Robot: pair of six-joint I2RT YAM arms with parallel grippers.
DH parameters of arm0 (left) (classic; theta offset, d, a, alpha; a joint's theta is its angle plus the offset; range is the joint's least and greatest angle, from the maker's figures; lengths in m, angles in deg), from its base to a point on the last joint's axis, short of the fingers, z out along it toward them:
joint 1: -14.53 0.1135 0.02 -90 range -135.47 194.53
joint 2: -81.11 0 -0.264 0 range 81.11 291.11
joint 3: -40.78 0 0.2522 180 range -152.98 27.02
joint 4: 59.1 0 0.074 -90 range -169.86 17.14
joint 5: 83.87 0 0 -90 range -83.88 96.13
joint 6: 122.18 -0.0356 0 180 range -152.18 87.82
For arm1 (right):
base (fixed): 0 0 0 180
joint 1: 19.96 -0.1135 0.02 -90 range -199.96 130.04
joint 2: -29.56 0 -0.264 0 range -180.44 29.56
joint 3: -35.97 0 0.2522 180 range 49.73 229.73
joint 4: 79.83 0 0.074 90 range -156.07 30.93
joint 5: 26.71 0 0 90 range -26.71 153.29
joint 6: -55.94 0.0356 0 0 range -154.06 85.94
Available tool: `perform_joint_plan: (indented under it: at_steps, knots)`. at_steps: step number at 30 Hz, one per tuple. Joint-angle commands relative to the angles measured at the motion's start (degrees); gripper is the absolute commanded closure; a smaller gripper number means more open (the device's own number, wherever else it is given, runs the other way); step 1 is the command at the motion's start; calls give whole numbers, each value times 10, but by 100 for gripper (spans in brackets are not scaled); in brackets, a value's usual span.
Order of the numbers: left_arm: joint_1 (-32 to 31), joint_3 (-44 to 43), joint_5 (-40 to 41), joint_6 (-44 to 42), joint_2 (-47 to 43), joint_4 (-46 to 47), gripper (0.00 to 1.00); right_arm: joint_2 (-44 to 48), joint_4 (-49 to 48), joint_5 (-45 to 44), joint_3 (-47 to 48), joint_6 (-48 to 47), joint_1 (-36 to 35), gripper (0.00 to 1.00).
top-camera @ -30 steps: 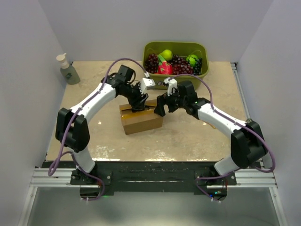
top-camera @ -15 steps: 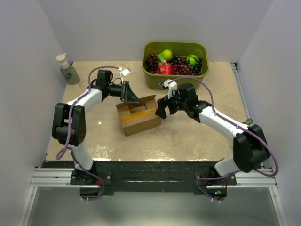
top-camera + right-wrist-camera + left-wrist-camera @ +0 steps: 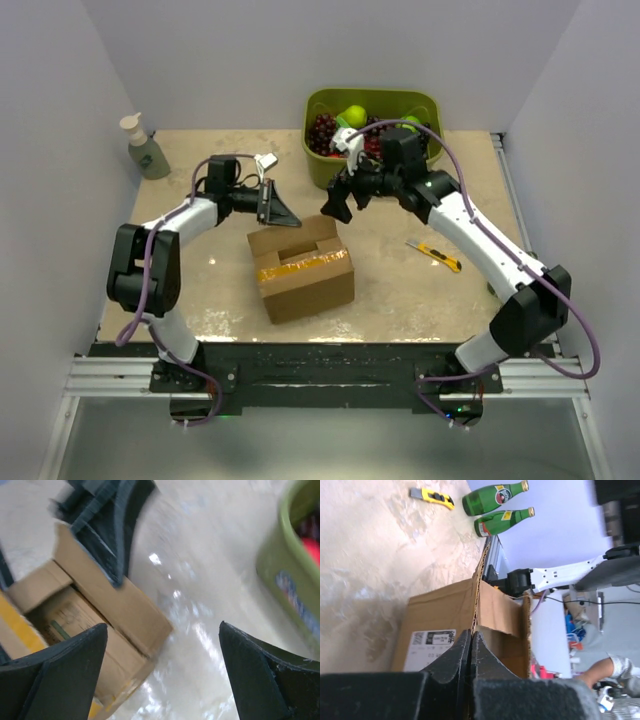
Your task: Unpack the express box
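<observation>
The express box (image 3: 310, 290) sits mid-tabletop (image 3: 420, 295). Its far flaps (image 3: 320, 228) stand raised, yellow tape (image 3: 298, 267) crosses the top, and no contents are out yet. The left gripper (image 3: 292, 217) jaws are clenched on the far flap. The right gripper (image 3: 336, 206) jaws are released and empty beyond the far side.

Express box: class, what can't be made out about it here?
- Top view: express box interior, too small and shadowed.
- Left wrist view: its lower part, hidden behind the shut left claw; label print too small.
- Right wrist view: contents blurred, box cut off at left edge.
</observation>
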Motion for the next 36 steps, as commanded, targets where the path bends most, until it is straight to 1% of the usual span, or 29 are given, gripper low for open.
perform_joint_plan:
  at_steps: [1, 2, 3, 4, 5, 6, 7, 9, 10, 11, 12, 13, 14, 17, 20, 22, 25, 28, 31, 32, 33, 34, 35, 36]
  knots:
    - [7, 40, -24, 74, -39, 68, 100, -57, 232, 157, 149, -319, -18, 10]
    - [9, 45, -25, 83, -43, 82, 100, -83, 312, 158, 172, -414, -18, 11]
    - [9, 48, -24, 89, -45, 90, 100, -94, 355, 164, 195, -454, -18, 11]
    - [9, 45, -23, 90, -47, 98, 100, -108, 395, 184, 239, -489, -19, 11]
    - [9, 39, -23, 85, -49, 97, 100, -134, 486, 192, 261, -557, -23, 11]
    - [10, 20, -20, 77, -51, 89, 100, -148, 532, 195, 280, -594, -36, 11]
    - [11, 7, -17, 42, -50, 55, 100, -158, 570, 198, 300, -625, -46, 11]
    - [15, -34, -7, -1, -48, 2, 100, -147, 576, 182, 282, -639, -76, 9]
    - [16, -43, -6, -26, -46, -25, 100, -137, 575, 178, 248, -661, -86, 7]
    - [17, -48, -6, -26, -44, -27, 100, -127, 561, 154, 231, -693, -98, 6]
    - [18, -49, -6, -23, -44, -24, 100, -116, 531, 135, 213, -676, -129, 6]
    - [19, -48, -9, -17, -44, -19, 100, -112, 502, 114, 189, -647, -142, 6]
    - [19, -48, -10, -15, -44, -17, 100, -111, 464, 108, 186, -616, -151, 6]
    - [20, -40, -13, -16, -46, -17, 100, -125, 417, 116, 200, -553, -156, 7]
    - [20, -36, -11, -15, -44, -13, 100, -145, 392, 110, 219, -517, -156, 9]
    - [20, -37, -12, -12, -40, -8, 100, -158, 388, 103, 220, -513, -158, 11]
    - [23, -38, -16, 8, -33, 10, 100, -169, 421, 82, 219, -537, -171, 14]
    - [25, -45, -17, 10, -24, 11, 100, -174, 432, 66, 195, -538, -179, 15]
    - [26, -51, -18, 13, -16, 14, 100, -169, 419, 49, 167, -526, -190, 23]
    - [27, -53, -18, 14, -15, 15, 100, -159, 399, 40, 162, -517, -195, 29]
    - [28, -54, -18, 14, -14, 15, 100, -151, 375, 26, 154, -498, -198, 41]
    - [30, -53, -18, 19, -9, 15, 100, -136, 344, 5, 133, -462, -201, 46]
    - [31, -53, -18, 22, -8, 15, 100, -120, 273, -42, 119, -446, -208, 53]
    - [32, -53, -19, 27, -5, 37, 100, -79, 232, -74, 101, -431, -211, 68]
